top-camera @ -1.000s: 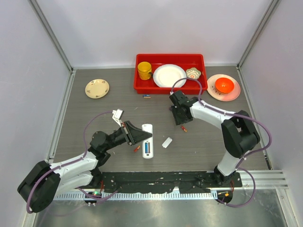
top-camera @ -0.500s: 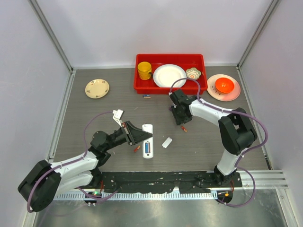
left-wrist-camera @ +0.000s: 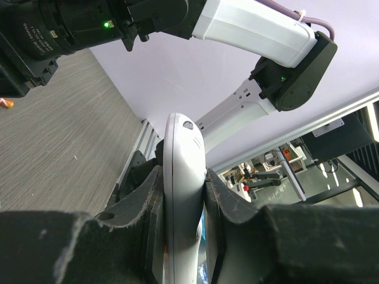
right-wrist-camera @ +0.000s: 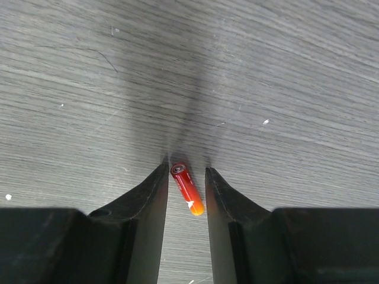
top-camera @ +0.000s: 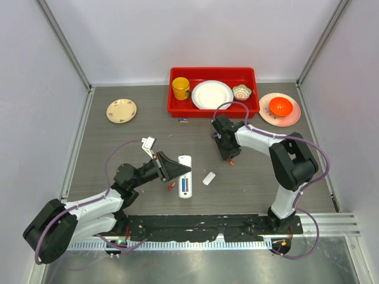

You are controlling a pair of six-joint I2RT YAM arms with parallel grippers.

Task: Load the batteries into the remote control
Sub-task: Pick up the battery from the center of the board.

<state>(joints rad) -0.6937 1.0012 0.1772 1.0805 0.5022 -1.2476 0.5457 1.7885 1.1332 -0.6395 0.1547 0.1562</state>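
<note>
I have the left gripper (top-camera: 177, 170) clenched on the remote control (left-wrist-camera: 182, 171). In the left wrist view both fingers press flat against its long sides with no gap. From above, the remote sits near the middle of the table (top-camera: 249, 186), its long axis running near to far. It is back side up, with blue showing in the recessed slot (too small for me to say what that blue is). A loose red-orange battery (top-camera: 170, 186) lies just left of the remote's near half.

The right gripper (right-wrist-camera: 186, 168) points down at the table, to the right of the remote and a little farther off. Its jaws stand parted but narrow, straddling another red-orange battery (right-wrist-camera: 188, 190). That battery lies flat on the grey wood-grain, slightly skewed between the fingers. I cannot tell whether the pads touch it.

A small white cover plate (top-camera: 208, 178) lies between the remote and the straddled battery, apart from both. One more tiny battery (top-camera: 184, 120) lies just near of the red tray (top-camera: 201, 113) at the far side. The tray holds a yellow mug (top-camera: 180, 88), a white plate (top-camera: 212, 94) and a small patterned bowl (top-camera: 241, 91). Right of the tray a pink plate (top-camera: 294, 117) carries an orange bowl (top-camera: 280, 106). A cream plate (top-camera: 121, 110) sits alone at the far left.
</note>
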